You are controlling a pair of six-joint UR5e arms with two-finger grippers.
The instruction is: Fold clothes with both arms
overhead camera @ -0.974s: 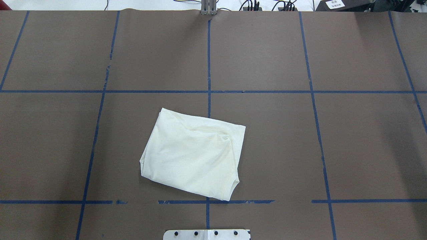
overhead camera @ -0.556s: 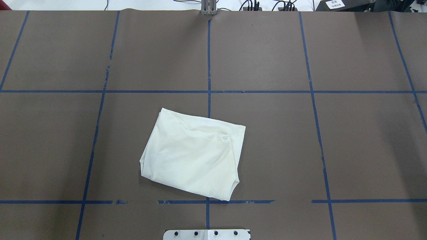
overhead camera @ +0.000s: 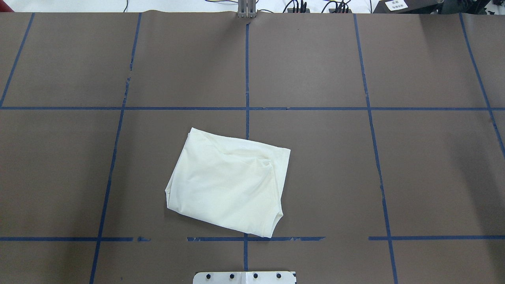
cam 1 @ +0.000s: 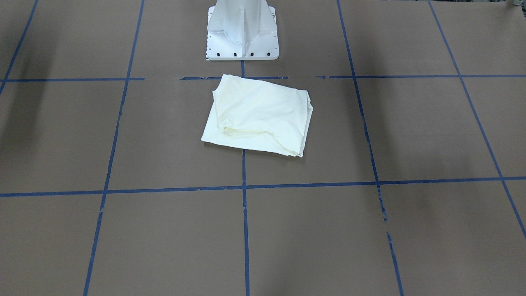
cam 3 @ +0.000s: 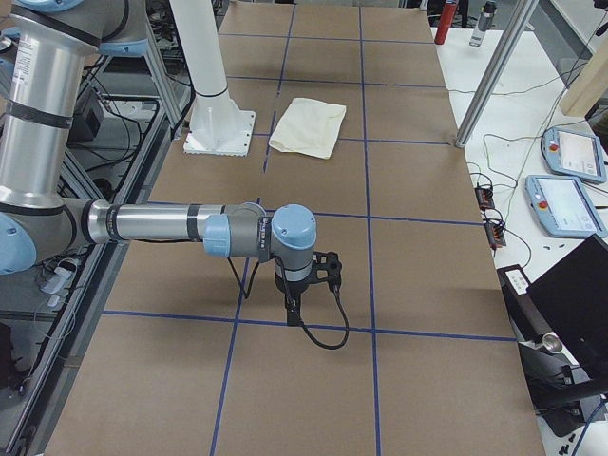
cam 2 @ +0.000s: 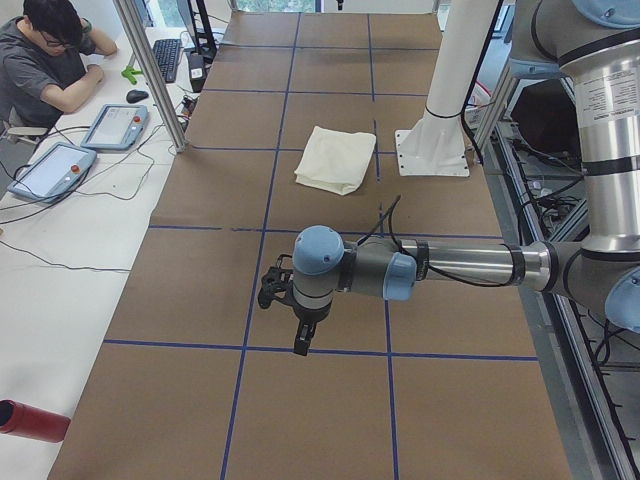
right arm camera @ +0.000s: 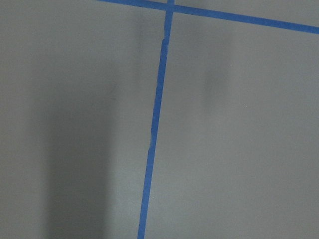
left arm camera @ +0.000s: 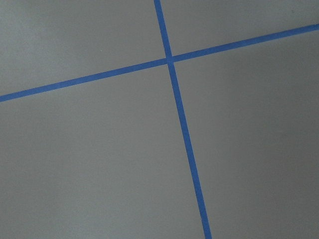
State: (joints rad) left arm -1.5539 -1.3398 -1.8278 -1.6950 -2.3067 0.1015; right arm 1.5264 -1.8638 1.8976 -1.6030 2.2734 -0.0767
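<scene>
T-shirt (overhead camera: 227, 185) lay folded, plain side up; judged light, limp; pinch layered corners at hem. Left gripper (cam 2: 275, 290), right gripper (cam 3: 326, 269) sat well away; couldn't tell if wide or narrow.

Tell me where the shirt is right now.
In the overhead view the shirt lies folded just left of centre, close in front of the white base, overlapping the middle tape line.
</scene>
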